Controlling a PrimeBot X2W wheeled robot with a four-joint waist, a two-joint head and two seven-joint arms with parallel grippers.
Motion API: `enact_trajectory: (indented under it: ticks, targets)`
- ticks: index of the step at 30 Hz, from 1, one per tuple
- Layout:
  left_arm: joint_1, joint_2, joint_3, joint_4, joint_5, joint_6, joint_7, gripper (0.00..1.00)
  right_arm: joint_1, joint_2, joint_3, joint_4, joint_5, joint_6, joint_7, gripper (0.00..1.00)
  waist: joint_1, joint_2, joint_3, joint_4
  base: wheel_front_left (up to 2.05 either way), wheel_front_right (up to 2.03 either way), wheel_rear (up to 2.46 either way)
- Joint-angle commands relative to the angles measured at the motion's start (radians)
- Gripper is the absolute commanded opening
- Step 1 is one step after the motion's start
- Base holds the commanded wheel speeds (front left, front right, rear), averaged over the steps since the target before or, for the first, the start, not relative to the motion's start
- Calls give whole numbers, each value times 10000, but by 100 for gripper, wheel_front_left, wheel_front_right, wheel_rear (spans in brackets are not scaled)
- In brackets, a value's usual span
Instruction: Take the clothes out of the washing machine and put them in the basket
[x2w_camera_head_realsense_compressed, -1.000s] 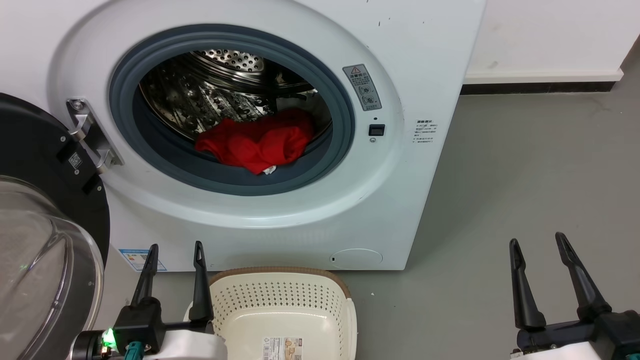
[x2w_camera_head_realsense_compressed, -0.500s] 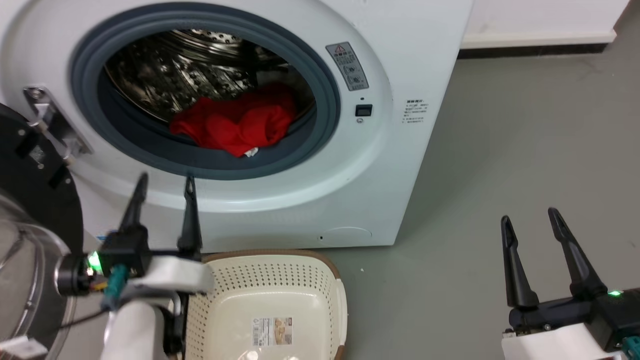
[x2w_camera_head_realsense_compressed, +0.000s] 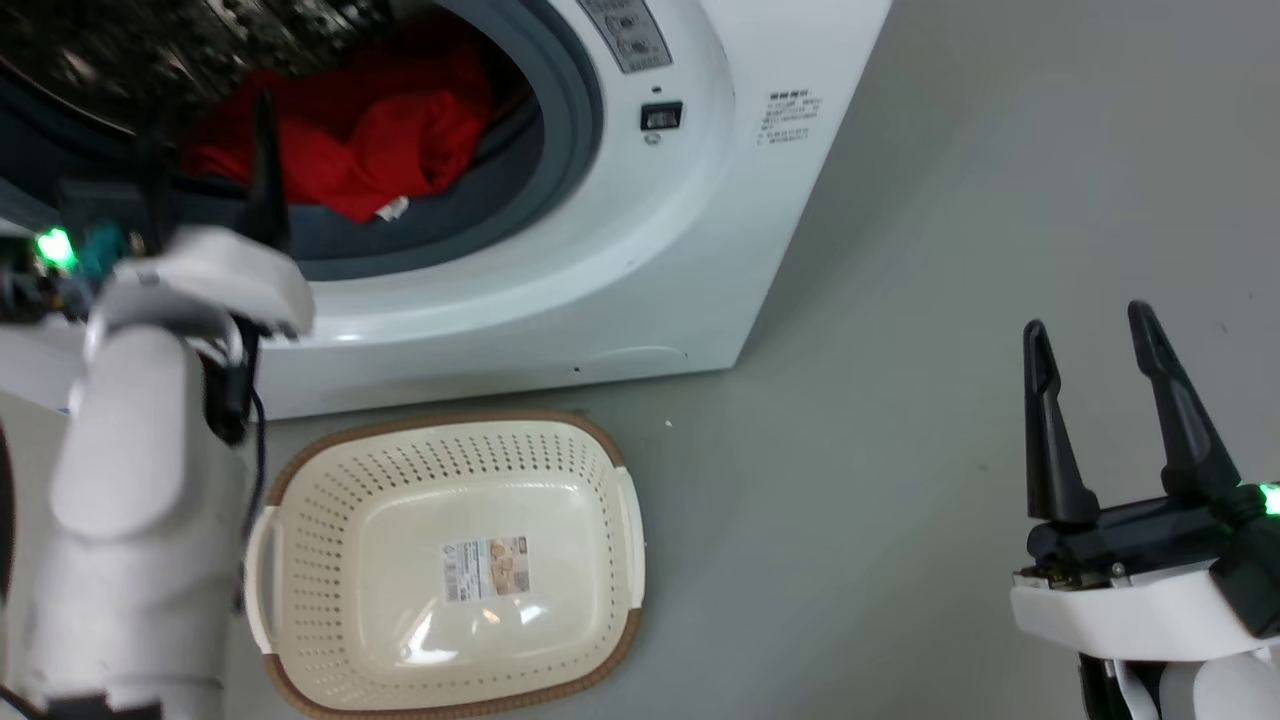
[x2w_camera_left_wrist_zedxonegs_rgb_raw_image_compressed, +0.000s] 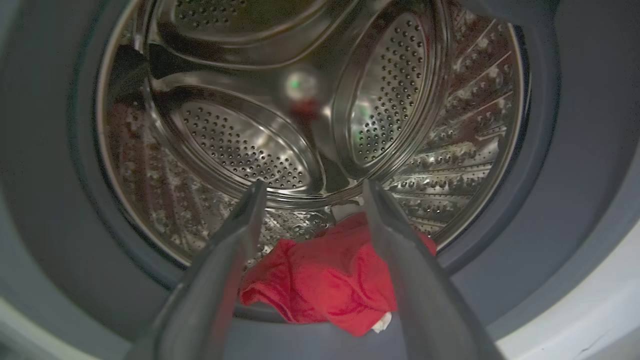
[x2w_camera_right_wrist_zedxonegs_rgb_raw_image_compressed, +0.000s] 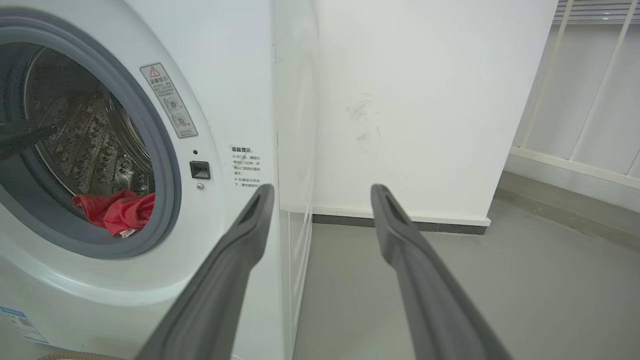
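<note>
We see the clothes (x2w_camera_left_wrist_zedxonegs_rgb_raw_image_compressed: 325, 285) still bunched at the front lip of the drum (x2w_camera_left_wrist_zedxonegs_rgb_raw_image_compressed: 240, 145) in the washing machine (x2w_camera_head_realsense_compressed: 680, 250), the left hand (x2w_camera_left_wrist_zedxonegs_rgb_raw_image_compressed: 314, 184) now moved forward to the porthole (x2w_camera_left_wrist_zedxonegs_rgb_raw_image_compressed: 540, 200), wide open and empty, so grabbing looks next.

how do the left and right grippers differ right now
Place: the left gripper is up at the washing machine's opening; the right gripper is over the floor beside it. Aim: the left gripper points at the red clothes, the right gripper at the wall. Both are open and empty.
</note>
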Motion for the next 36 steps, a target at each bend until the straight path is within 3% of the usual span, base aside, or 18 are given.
enact_trajectory:
  ticks: [1, 13, 21, 28, 36]
  targets:
    - [-699, 284, -65, 398, 56, -110, 224, 100, -283, 3, -1, -82, 126, -3, -25, 100, -1, 0, 719, -370, 0, 0, 0]
    - [-4315, 1443, -1350, 2780, -520, -511, 3783, 100, -1235, 4, 124, -440, 623, -3, -25, 100, -1, 0, 2500, -1022, 0, 0, 0]
    - [-5795, 2066, -2887, 3061, -2311, -513, 6658, 100, -1672, 4, 213, -661, 829, -3, -25, 100, -1, 0, 3268, -1288, 0, 0, 0]
    - [-6993, 2577, -3654, 3057, -3514, -515, 9031, 100, -1988, 1, 300, -838, 1017, -3, -25, 100, -1, 0, 3935, -1554, 0, 0, 0]
    - [-8005, 2941, -3964, 3190, -3847, -517, 10820, 100, -2235, 1, 382, -1039, 1237, -3, -25, 100, -1, 0, 4628, -1848, 0, 0, 0]
